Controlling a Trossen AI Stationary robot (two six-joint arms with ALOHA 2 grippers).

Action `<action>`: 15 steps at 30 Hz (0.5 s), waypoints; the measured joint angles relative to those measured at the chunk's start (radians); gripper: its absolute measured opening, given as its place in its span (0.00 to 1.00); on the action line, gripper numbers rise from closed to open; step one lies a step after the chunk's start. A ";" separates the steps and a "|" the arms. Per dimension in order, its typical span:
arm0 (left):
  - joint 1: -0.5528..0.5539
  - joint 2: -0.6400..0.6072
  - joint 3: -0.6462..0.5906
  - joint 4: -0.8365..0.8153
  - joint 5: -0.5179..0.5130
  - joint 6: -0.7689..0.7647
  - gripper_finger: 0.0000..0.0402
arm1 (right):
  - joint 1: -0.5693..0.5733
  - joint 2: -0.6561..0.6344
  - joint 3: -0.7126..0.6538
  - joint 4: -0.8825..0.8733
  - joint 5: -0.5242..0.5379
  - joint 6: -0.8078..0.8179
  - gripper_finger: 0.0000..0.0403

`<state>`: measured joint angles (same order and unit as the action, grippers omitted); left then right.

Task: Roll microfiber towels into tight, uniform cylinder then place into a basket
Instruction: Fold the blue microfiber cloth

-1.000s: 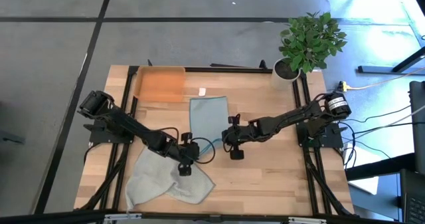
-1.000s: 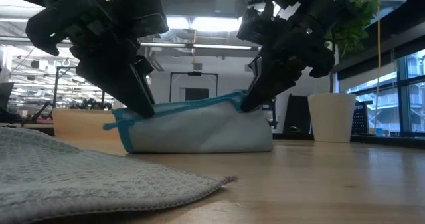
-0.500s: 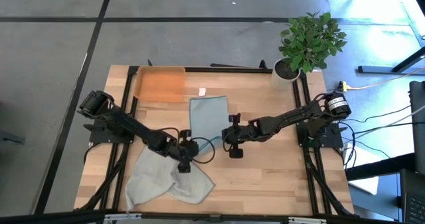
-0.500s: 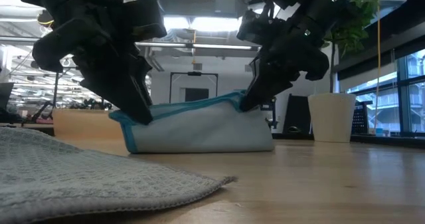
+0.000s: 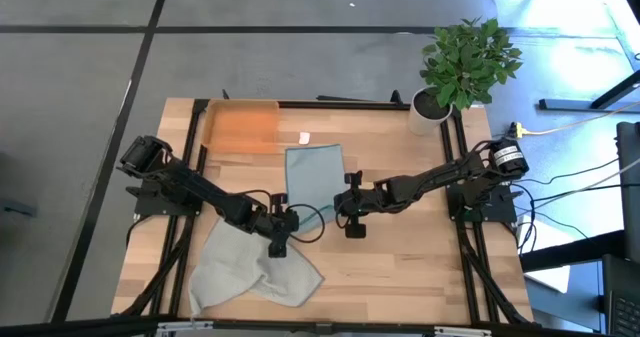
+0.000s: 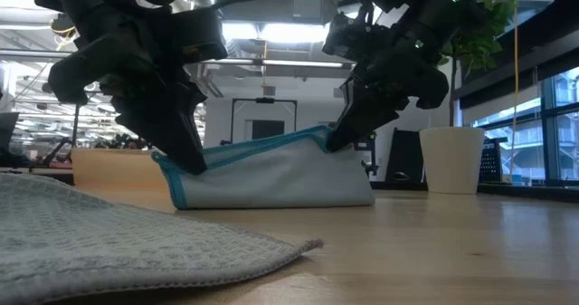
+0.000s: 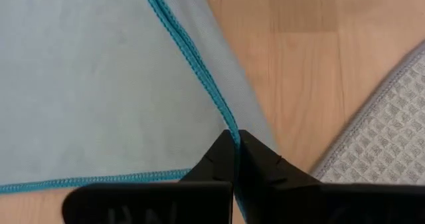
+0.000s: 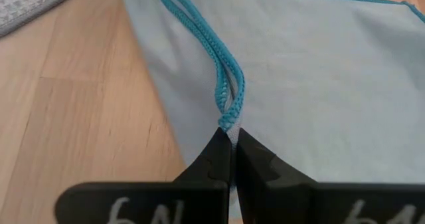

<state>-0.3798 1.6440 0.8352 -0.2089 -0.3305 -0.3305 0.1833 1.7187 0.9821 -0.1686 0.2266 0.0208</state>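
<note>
Towels first: the grey-green towel (image 5: pixel 250 267) lies crumpled at the near left of the table. Behind it, the left gripper (image 5: pixel 279 245) and right gripper (image 5: pixel 352 227) each pinch with pressed-together fingers a near corner of the teal-blue towel (image 5: pixel 313 177), lifting its edge. Far left sits the orange basket (image 5: pixel 241 127).

From above, I can see the near end of the teal towel (image 5: pixel 313 177); both arms cover only its corners. The grey-green towel (image 5: pixel 245 267) runs partly under the left gripper (image 5: pixel 279 239). At bench height, that towel (image 6: pixel 118 237) is cut off by the frame's left and bottom edges, and the basket (image 6: pixel 109 166) shows only as a blurred tan block behind the left arm. A small white scrap (image 5: pixel 305 137) near the basket is too small to identify.
</note>
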 joint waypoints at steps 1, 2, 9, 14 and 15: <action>0.000 0.000 0.000 0.000 0.000 0.000 0.00 | 0.000 0.000 0.000 0.000 0.000 0.000 0.02; 0.000 0.000 0.000 0.000 0.000 0.000 0.00 | 0.000 0.000 0.000 0.000 0.000 -0.001 0.02; -0.001 0.000 0.000 0.000 -0.037 -0.034 0.00 | 0.000 0.000 0.002 -0.004 0.015 -0.005 0.02; -0.001 -0.007 0.000 -0.016 -0.112 -0.034 0.00 | 0.000 0.002 0.054 -0.065 0.028 -0.006 0.02; -0.001 -0.012 0.000 -0.021 -0.126 -0.033 0.00 | 0.000 0.002 0.066 -0.078 0.034 -0.006 0.02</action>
<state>-0.3809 1.6322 0.8352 -0.2301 -0.4563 -0.3633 0.1833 1.7203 1.0479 -0.2461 0.2605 0.0143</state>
